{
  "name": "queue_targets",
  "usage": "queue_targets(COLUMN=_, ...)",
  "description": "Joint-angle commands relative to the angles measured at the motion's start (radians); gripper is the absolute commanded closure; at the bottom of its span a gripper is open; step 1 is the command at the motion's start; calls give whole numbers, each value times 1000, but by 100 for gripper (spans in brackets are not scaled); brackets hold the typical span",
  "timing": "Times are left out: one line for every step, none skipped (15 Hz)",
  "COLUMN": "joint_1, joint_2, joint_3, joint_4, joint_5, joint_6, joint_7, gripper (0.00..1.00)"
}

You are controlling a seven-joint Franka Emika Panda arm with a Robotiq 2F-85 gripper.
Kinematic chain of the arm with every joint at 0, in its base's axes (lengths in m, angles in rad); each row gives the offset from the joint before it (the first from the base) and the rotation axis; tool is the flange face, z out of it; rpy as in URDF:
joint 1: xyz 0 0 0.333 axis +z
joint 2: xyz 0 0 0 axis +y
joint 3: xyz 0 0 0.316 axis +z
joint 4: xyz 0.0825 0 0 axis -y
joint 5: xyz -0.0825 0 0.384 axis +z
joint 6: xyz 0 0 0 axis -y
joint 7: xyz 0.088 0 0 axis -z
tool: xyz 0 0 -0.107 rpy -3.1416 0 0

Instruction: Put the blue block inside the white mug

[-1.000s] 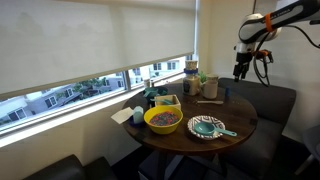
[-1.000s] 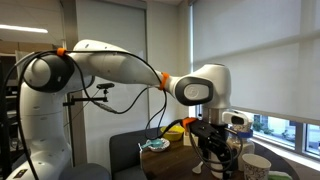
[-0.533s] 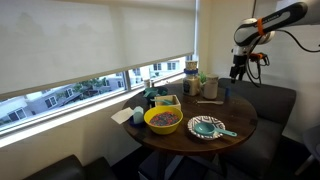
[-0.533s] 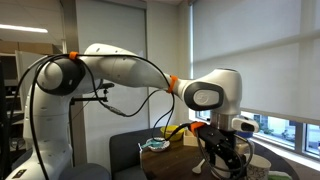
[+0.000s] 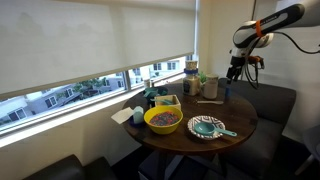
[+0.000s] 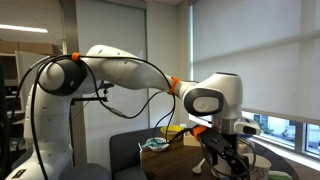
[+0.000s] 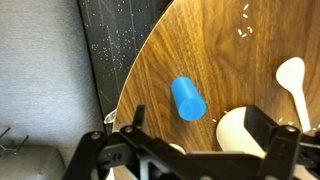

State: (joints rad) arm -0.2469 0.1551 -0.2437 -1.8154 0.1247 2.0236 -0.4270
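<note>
In the wrist view, the blue block (image 7: 187, 98) is seen standing on the wooden table (image 7: 225, 45) around mid-frame, just left of the white mug (image 7: 236, 128) at lower right. A white spoon (image 7: 291, 78) is parked at the far right. The gripper (image 7: 195, 128) fingers are held wide apart along the bottom, with nothing clamped.

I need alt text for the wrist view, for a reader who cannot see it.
A small blue block stands on a round wooden table, just ahead of the open gripper. At the picture's right are a white rounded object, partly hidden, and a white spoon.
</note>
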Motion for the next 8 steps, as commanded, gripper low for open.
queue_targets(joint_1=-19, joint_2=14, joint_3=18, joint_4=-17, joint_5=12, joint_6=45, joint_7=-25, gripper=0)
queue_targets(joint_1=-19, joint_2=19, joint_3=21, joint_4=-22, joint_5=16, joint_6=59, joint_7=-35, gripper=3)
queue_targets(joint_1=-19, joint_2=27, joint_3=23, joint_4=-26, joint_5=17, joint_6=82, joint_7=-42, gripper=6)
queue_targets(joint_1=-20, joint_2=35, joint_3=26, joint_4=-29, joint_5=22, joint_6=99, joint_7=-52, gripper=5)
queue_targets(joint_1=-20, joint_2=44, joint_3=30, joint_4=-30, joint_5=20, joint_6=111, joint_7=-54, gripper=7)
queue_targets(joint_1=-20, joint_2=52, joint_3=33, joint_4=-30, joint_5=19, joint_6=120, joint_7=-56, gripper=9)
queue_targets(joint_1=-22, joint_2=58, joint_3=38, joint_4=-32, joint_5=21, joint_6=135, joint_7=-65, gripper=18)
queue_targets(joint_1=-24, joint_2=66, joint_3=41, joint_4=-29, joint_5=23, joint_6=138, joint_7=-66, gripper=19)
